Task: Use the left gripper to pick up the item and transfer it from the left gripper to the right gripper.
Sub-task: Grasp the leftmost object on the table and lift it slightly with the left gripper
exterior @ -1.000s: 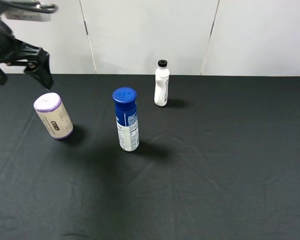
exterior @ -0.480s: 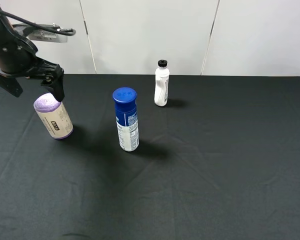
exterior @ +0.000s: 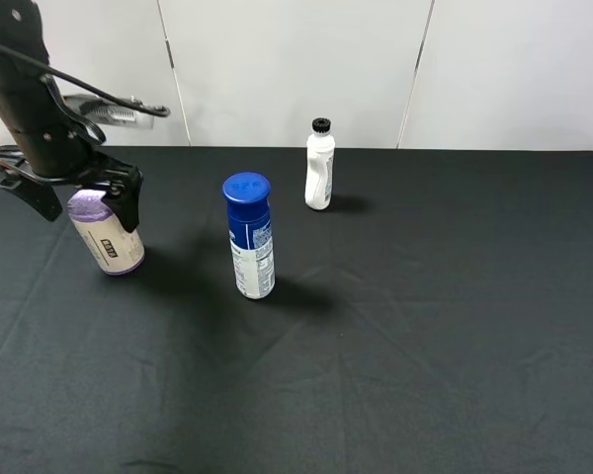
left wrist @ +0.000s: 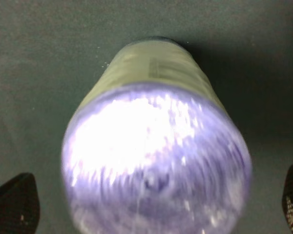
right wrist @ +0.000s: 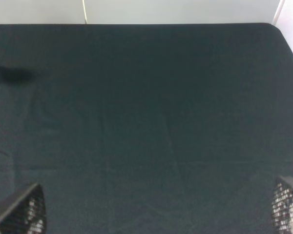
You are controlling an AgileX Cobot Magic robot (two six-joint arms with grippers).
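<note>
The item (exterior: 109, 239), a short fat beige roll with purple ends and a small black label, stands slightly tilted on the black table (exterior: 425, 326) at the left. My left gripper (exterior: 79, 200) is open and straddles its top, one finger on each side. In the left wrist view the purple top (left wrist: 156, 161) fills the frame between the two fingertips (left wrist: 14, 204), which stand apart from it. My right gripper (right wrist: 156, 214) is open and empty over bare table; it does not show in the exterior view.
A blue-capped spray can (exterior: 249, 237) stands right of the item. A slim white bottle with a black cap (exterior: 319, 166) stands farther back, near the table's far edge. White wall panels rise behind the table.
My left gripper has moved right and down from the table's far left until its open fingers stand around the roll's top. The roll, can and bottle have not moved.
</note>
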